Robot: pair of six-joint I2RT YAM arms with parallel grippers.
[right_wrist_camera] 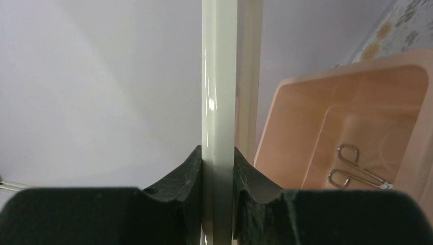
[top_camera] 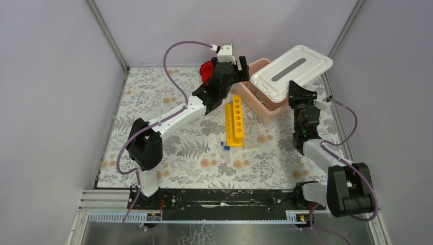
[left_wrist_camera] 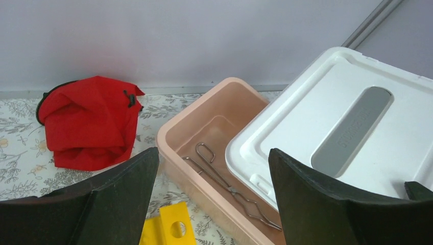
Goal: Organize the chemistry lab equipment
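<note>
Top view: my left gripper (top_camera: 240,65) hangs over far end of pinkish bin (top_camera: 255,97). Right gripper (top_camera: 297,93) props white lid (top_camera: 291,69) tilted above bin. Yellow test-tube rack (top_camera: 235,120) lies on table beside bin, blue-capped tubes (top_camera: 224,146) at its near end.

Left wrist: fingers (left_wrist_camera: 127,178) wide apart, empty. Metal tongs (left_wrist_camera: 230,186) lie flat on bin floor.

Right wrist: fingers (right_wrist_camera: 191,168) clamped on lid rim.

My read:
- Lid light and slick, may pivot in pinch.
- Rack stiff and light, so I'd pinch across its narrow width at mid-length.
- Tubes roll, so grip at body.
</note>
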